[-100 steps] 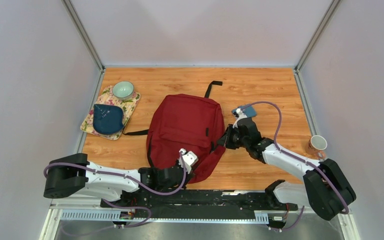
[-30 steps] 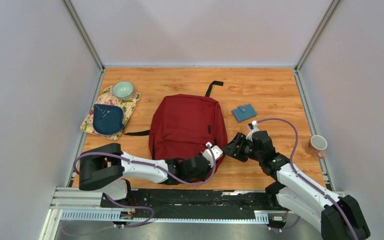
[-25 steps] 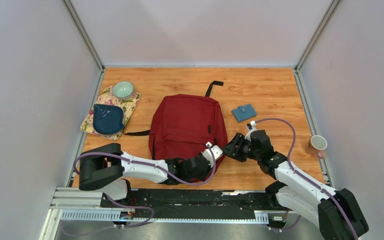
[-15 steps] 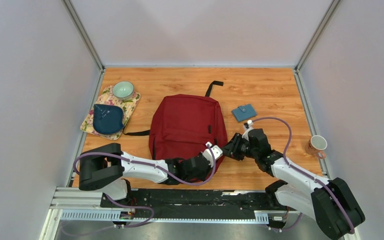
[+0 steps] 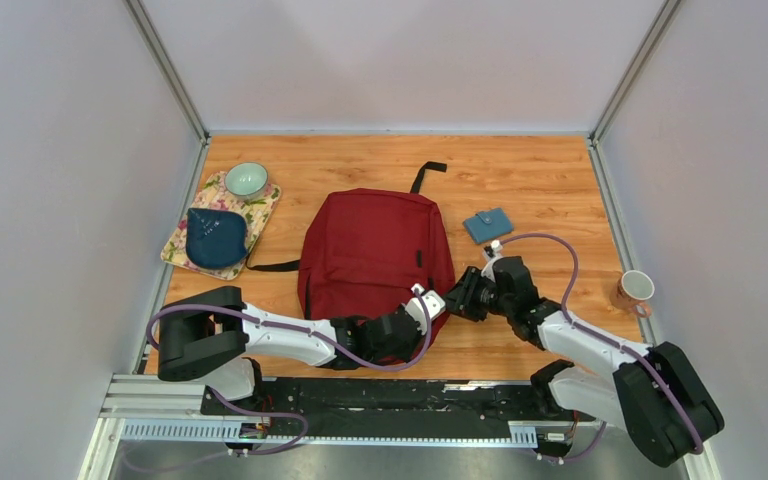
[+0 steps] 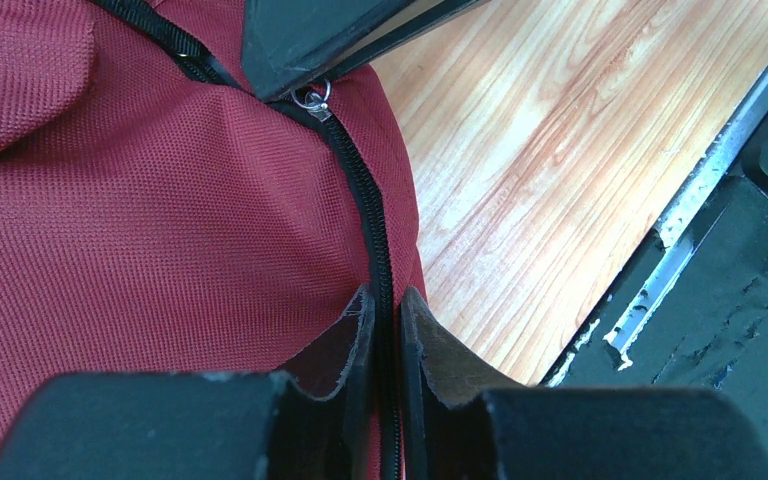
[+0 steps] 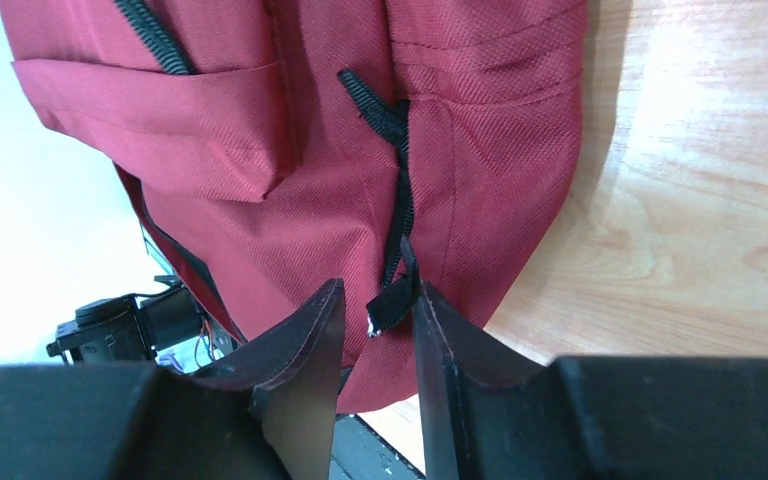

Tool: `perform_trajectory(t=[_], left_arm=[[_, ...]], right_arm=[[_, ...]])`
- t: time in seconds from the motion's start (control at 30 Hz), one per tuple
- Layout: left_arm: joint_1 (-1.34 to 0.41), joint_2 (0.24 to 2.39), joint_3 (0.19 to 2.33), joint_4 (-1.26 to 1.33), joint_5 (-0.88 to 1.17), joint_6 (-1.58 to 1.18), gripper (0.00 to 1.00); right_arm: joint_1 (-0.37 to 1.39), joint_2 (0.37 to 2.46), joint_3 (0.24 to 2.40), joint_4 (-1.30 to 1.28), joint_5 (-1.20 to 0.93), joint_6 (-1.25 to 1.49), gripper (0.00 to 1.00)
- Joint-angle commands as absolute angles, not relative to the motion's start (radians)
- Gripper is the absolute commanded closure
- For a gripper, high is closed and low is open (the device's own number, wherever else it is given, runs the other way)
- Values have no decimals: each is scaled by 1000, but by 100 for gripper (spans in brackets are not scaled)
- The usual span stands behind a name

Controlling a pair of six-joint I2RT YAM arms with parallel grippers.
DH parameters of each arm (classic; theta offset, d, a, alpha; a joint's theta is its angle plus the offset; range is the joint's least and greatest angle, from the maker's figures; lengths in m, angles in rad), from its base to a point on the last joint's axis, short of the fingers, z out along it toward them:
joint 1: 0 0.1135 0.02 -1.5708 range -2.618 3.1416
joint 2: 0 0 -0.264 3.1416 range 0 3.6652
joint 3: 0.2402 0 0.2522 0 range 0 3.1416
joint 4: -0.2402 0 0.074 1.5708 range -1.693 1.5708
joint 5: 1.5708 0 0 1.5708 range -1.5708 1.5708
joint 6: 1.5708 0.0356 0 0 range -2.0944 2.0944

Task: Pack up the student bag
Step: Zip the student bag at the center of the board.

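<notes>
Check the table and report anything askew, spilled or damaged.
Nothing is spilled or visibly damaged. The floral mat lies turned askew to the edges of the table, with the bowl and dark blue pouch on it. One black strap trails loose from the student bag toward the mat.

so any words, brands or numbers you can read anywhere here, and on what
None can be read in any view.
backpack: plain red fabric, no label or logo showing.
wallet, cup, bowl, pouch: no lettering visible; all small in the overhead view.
mat: flower pattern only.
</notes>
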State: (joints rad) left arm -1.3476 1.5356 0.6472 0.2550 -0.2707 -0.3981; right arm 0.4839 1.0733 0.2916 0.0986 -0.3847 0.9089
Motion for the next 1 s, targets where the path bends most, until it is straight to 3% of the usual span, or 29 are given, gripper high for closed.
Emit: perform_trajectory(t=[0.0, 0.1, 0.23, 0.37, 0.4, 0.43, 0.73, 0.97], left_arm=[[-1351, 1525, 657, 296, -236, -416, 81], [-1351, 1525, 657, 295, -235, -416, 81], [-1350, 1525, 653, 291, -238, -419, 82], [-1353, 1523, 649, 285, -229, -411, 86], [-1353, 1522, 649, 282, -210, -404, 95], [-1353, 1520, 647, 279, -195, -394, 99], [-1408, 1508, 617, 241, -101, -347, 100], [-1431, 1461, 572, 215, -162, -368, 100]], right_arm=[[488, 1121, 336, 163, -380, 876, 65], [489, 1144, 348, 176, -380, 871, 75], [489, 1135, 351, 179, -380, 861, 100], [489, 1105, 354, 189, -370, 832, 100], [489, 1089, 356, 195, -362, 824, 100], [489, 1085, 354, 228, -350, 816, 100], [425, 1253, 412, 527, -362, 824, 100], [419, 1223, 456, 448, -344, 753, 100]])
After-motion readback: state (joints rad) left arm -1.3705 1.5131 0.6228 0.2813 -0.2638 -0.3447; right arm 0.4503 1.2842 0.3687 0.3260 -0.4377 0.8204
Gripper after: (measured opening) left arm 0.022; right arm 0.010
